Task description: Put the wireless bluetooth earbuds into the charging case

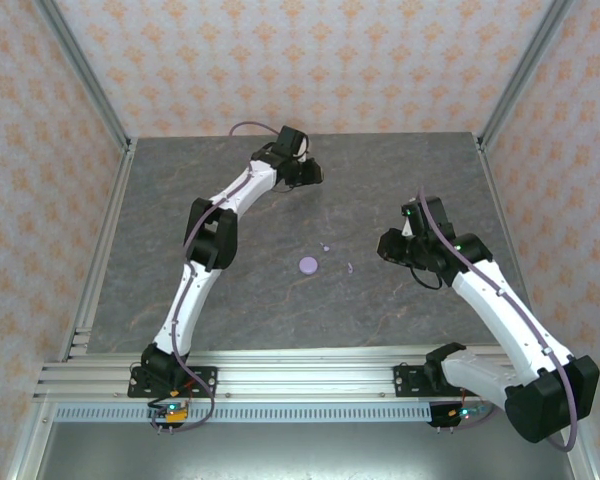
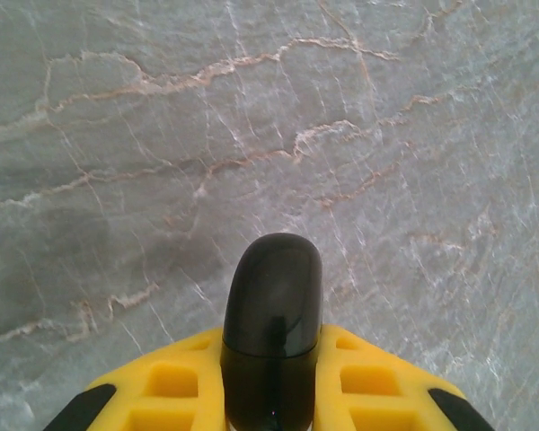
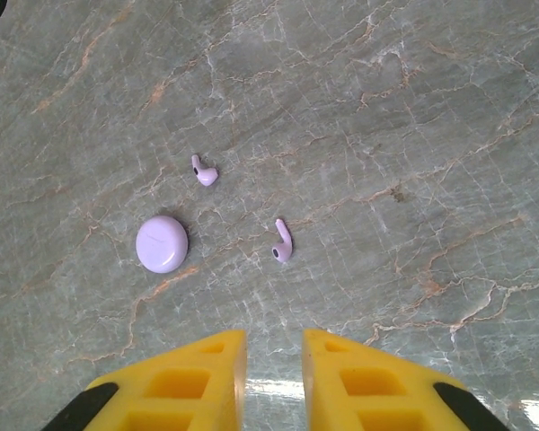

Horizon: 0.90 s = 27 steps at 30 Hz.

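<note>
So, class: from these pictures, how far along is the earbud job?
Done: nothing yet. A lavender earbud and its twin lie loose beside the round lavender case, which looks closed. In hand: the left pincer is shut on a black rounded object. The right pincer is open, empty. Left: every insertion.

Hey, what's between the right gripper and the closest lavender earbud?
Nothing: in the right wrist view, bare tabletop runs from the right gripper up to the nearer lavender earbud. The lavender disc lies off to the left.

light: bright, even | shadows: faint, soft | focus: sharp | glare: slight
</note>
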{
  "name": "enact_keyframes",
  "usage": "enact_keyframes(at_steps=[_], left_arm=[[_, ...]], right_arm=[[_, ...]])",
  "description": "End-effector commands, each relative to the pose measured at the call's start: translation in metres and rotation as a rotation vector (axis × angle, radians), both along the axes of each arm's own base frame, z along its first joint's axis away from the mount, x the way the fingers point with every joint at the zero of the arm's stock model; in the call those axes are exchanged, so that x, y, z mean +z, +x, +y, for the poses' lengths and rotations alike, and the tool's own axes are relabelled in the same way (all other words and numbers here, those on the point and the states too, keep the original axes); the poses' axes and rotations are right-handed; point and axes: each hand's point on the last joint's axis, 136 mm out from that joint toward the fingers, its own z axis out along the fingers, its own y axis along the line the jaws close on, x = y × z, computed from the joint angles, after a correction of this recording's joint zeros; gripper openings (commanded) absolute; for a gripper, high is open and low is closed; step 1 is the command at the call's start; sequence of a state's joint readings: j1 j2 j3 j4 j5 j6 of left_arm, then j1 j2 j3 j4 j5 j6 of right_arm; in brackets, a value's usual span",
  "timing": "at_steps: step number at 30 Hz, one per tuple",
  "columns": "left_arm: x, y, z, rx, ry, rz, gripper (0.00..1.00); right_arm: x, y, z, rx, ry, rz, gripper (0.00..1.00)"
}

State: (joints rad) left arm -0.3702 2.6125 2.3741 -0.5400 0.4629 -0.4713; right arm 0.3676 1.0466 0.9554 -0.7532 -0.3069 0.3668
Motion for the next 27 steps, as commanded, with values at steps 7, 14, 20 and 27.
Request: enact_keyframes(at_steps=[7,14,20,27], left_arm=[[-0.018,0.004,0.023,0.052,0.036,0.059,0.08],[-0.037,-0.001,0.032,0.053,0.072,0.096,0.22],[-0.038,-0.002,0.038,0.059,0.110,0.100,0.51],[-0.017,-0.008,0.057,0.052,0.222,0.066,0.61]], right_arm=[[0.003,-0.001,-0.004,-0.022,0.006,-0.016,0.25],[-0.001,-0.002,-0.005,-0.025,0.000,-0.007,0.25],[-0.003,-0.002,-0.006,-0.030,-0.006,-0.004,0.25],[-0.005,-0.003,-0.008,-0.032,-0.018,-0.001,0.27]])
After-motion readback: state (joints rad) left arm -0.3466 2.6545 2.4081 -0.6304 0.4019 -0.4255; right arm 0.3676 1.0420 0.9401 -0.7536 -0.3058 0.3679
